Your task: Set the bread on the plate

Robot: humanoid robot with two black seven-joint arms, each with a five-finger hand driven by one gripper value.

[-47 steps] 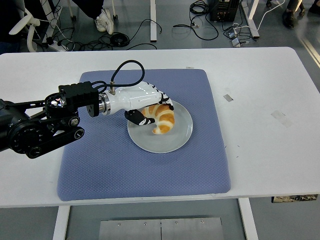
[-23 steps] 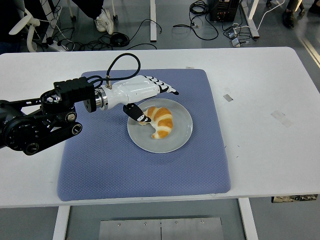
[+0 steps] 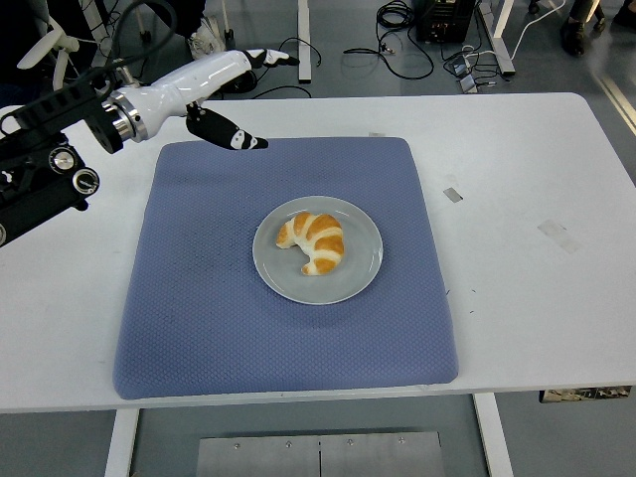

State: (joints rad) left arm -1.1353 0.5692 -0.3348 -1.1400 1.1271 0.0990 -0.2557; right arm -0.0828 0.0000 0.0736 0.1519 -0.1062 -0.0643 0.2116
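The croissant (image 3: 314,241) now lies alone on the grey plate (image 3: 360,279) mid-mat, the left hand (image 3: 231,84) having let go and lifted far back-left, fingers spread and empty, so the placement looks done.

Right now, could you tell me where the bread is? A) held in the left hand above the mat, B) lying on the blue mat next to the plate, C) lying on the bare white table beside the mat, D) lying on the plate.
D: the bread lies on the grey plate in the middle of the blue mat, while the left hand is open, apart from it over the mat's far left corner.
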